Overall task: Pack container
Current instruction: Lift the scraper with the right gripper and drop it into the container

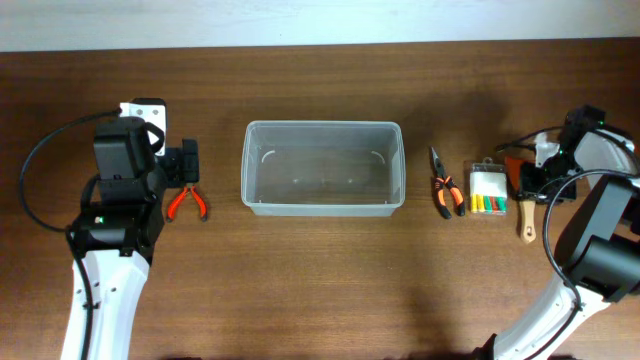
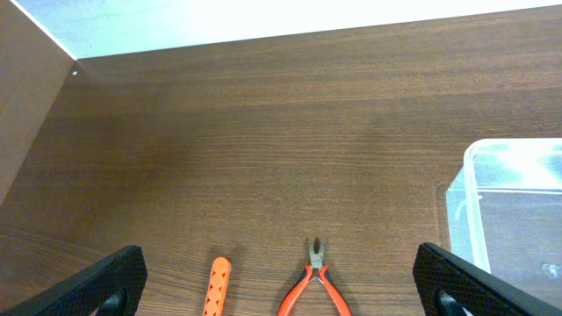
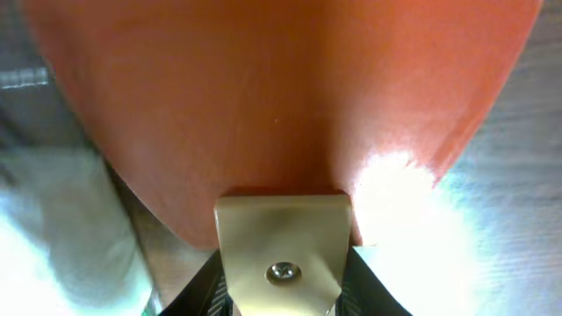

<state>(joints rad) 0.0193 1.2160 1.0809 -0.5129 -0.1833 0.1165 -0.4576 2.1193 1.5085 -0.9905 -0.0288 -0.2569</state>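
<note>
- At the middle of the surface (image 1: 320,290): the container (image 1: 243,170), upright, mouth up, long sides running left to right.
- Appears again at the right edge of the left wrist view, as one rounded corner and a stretch of rim.
- Left of the container and apart from it: orange pliers (image 1: 187,204), flat on the surface, nose toward the far edge, handles splayed toward the near edge.
- Right by the nose of those pliers: left gripper (image 1: 187,165), jaws spread wide and holding nothing.
- In the left wrist view: black fingers (image 2: 114,281) at both bottom corners, the pliers' nose between them and well clear of either one.
- Left of that nose: a rounded orange tip (image 2: 218,285); cannot tell what it belongs to.
- Part of the left arm, toward the far edge: a white plate (image 1: 145,108).
- Right of the container, apart from it: black pliers (image 1: 445,192) with black-and-orange handles, nose toward the far edge.
- Just beside them on the right: a clear case (image 1: 488,190) with coloured pieces inside.
- Right of the case: a wooden handle (image 1: 525,222) pointing to the near edge, its far end hidden under the right gripper (image 1: 528,178).
- Filling the right wrist view: an orange-red face (image 3: 281,96), very close, with a pale bracket (image 3: 281,254) and screw at the bottom.
- The right jaws stand a little open, closed on the thing with that wooden handle.
</note>
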